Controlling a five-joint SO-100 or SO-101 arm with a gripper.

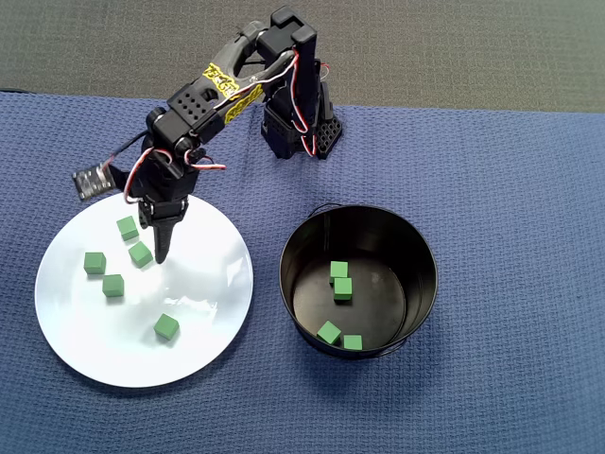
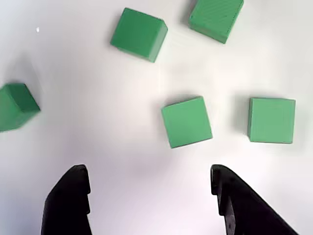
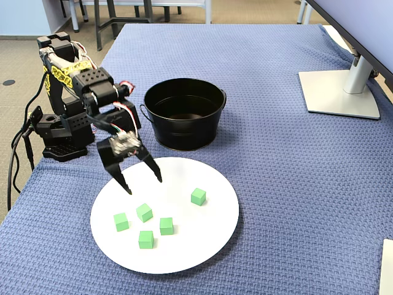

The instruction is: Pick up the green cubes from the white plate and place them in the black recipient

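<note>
Five green cubes (image 1: pixel 113 285) lie loose on the white plate (image 1: pixel 203 336) in the overhead view, and only from up there do four more show, down inside the black recipient (image 1: pixel 416 248) just right of the plate. From the wrist view, the plate fills everything, with the two dark fingers (image 2: pixel 68 203) spread wide and nothing between them. Over in the fixed view, the gripper (image 3: pixel 142 182) hangs open, tips down, above the plate's rear edge; the recipient's floor is hidden there.

Fingers (image 3: pixel 140 181) spread above white plate (image 3: pixel 209 246); green cubes (image 3: pixel 145 212) spaced apart
</note>
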